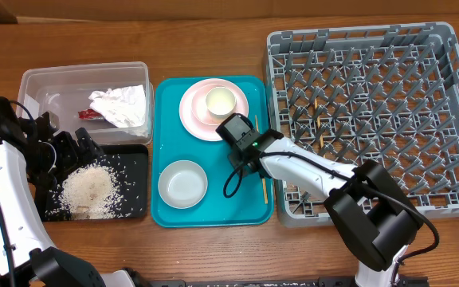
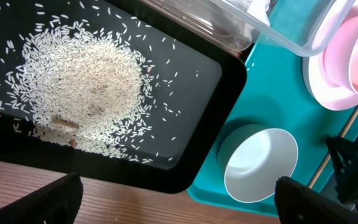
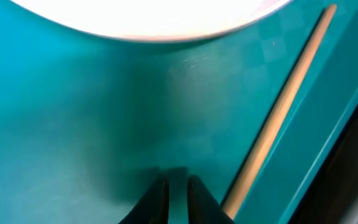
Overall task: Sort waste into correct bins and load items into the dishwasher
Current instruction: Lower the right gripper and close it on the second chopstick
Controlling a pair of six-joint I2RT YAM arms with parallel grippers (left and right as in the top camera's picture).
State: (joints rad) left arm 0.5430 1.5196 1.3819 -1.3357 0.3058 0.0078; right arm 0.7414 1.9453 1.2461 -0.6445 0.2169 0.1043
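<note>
The wooden surface (image 1: 213, 40) carries a square grey plastic dish rack (image 1: 389, 112) on the right. Its grid of upright pegs is partly covered by the right arm.

Left of the rack lies the teal tray (image 1: 213, 215), smooth and round-cornered. Further left are the clear tub (image 1: 46, 88) and, in front of it, the flat black tray (image 1: 94, 215).

The round pink plate (image 1: 194, 119) sits at the far end of the teal tray with a pale cup (image 1: 221, 101) on it. The left wrist view cuts both off at its edge. A white bowl (image 1: 183, 183) stands empty at the tray's near end.

In the tub lie the crumpled white napkin (image 1: 122, 105) and a red wrapper (image 1: 88, 114), its print too small to read.

The left pincer (image 1: 76, 150) hangs over the black tray with its fingers wide apart, holding nothing. The right pincer (image 3: 177, 193) is hidden under its wrist from overhead. Its own camera shows the tips nearly together, gripping nothing, low over the teal floor. They are just beside a thin wooden chopstick (image 3: 278, 118) along the tray's right wall, and contact cannot be told.

Rice (image 2: 82, 87) is heaped on the black tray, with loose grains scattered around it.
</note>
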